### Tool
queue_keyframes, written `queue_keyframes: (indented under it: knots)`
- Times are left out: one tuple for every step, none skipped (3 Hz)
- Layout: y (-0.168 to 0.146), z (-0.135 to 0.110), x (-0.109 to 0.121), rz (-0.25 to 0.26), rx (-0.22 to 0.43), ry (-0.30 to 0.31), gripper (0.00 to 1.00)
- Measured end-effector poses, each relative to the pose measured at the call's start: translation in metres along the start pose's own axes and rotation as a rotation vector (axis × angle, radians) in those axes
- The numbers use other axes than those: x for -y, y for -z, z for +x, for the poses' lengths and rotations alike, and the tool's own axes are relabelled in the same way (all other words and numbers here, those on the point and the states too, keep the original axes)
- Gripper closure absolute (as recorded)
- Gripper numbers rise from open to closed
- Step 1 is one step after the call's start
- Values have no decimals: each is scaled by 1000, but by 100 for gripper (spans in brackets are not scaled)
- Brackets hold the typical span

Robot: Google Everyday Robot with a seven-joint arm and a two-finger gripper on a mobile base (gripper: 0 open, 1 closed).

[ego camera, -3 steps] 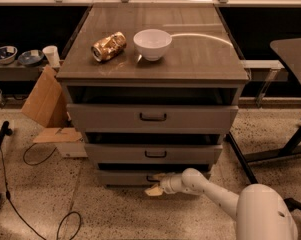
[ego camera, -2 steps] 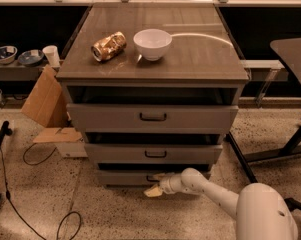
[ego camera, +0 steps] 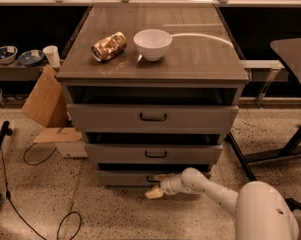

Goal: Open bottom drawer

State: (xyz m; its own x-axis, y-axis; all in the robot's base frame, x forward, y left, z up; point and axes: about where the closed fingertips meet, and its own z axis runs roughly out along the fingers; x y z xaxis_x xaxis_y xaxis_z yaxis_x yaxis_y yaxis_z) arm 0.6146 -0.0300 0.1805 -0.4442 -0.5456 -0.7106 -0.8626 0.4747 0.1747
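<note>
Surface: a brown worktop (ego camera: 190, 59) caps the grey cabinet and carries a crushed can (ego camera: 109, 46) just beside a white bowl (ego camera: 152, 44).
Room: speckled floor (ego camera: 115, 214); cardboard (ego camera: 45, 99) leans at the cabinet's left, with a dark cable (ego camera: 35, 159) looping on the floor near it.
Edges: a black table leg (ego camera: 290, 149) stands near the cabinet's right side; open floor lies ahead of the drawers.
Bottom drawer: the bottom drawer (ego camera: 122, 178) sits lowest, under the top drawer (ego camera: 115, 117) and middle drawer (ego camera: 115, 154). Its grey front is short, with a dark strip above it.
Gripper: the gripper (ego camera: 155, 192) is low at that front, just below its small dark handle (ego camera: 151, 179); it is part open.
</note>
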Motion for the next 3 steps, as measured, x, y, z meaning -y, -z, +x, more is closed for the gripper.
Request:
queue_keyframes:
  knots:
    - [0, -3, -1, 0, 0, -1, 31]
    - [1, 0, -6, -6, -11, -8, 31]
    - [1, -2, -7, -6, -11, -9, 31]
